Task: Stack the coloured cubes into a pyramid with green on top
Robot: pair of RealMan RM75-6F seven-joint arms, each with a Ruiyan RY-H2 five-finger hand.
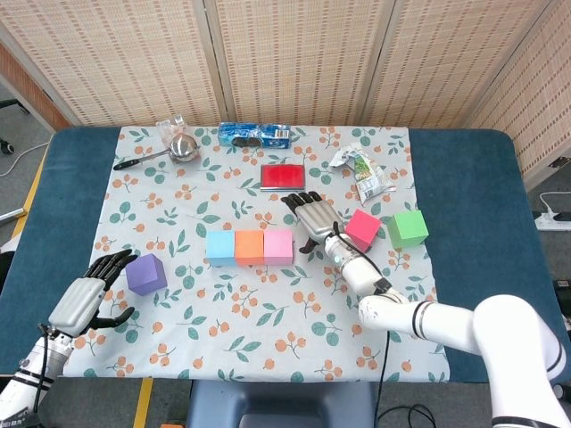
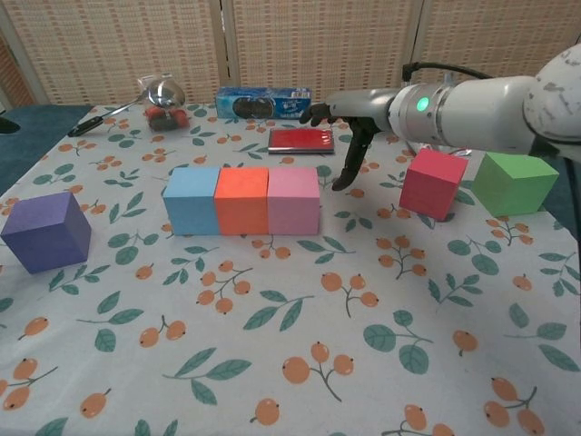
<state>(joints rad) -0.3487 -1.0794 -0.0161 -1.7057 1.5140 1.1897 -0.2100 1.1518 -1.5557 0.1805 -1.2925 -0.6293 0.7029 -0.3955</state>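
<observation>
Blue [image 1: 220,247] [image 2: 191,201], orange [image 1: 249,247] [image 2: 241,200] and pink [image 1: 278,246] [image 2: 293,201] cubes stand touching in a row at mid-table. A magenta cube [image 1: 363,229] [image 2: 433,183] and a green cube [image 1: 407,228] [image 2: 516,183] sit to their right. A purple cube [image 1: 144,273] [image 2: 46,231] lies at the left. My right hand [image 1: 313,218] [image 2: 352,127] hovers open between the pink and magenta cubes, fingers spread, holding nothing. My left hand [image 1: 85,299] hovers open just left of the purple cube.
A red flat box [image 1: 283,176] [image 2: 302,139] lies behind the row. A blue biscuit packet [image 1: 255,135] [image 2: 263,102], a metal ladle [image 1: 175,149] [image 2: 154,94] and snack wrappers [image 1: 361,169] sit along the far side of the floral cloth [image 1: 268,312].
</observation>
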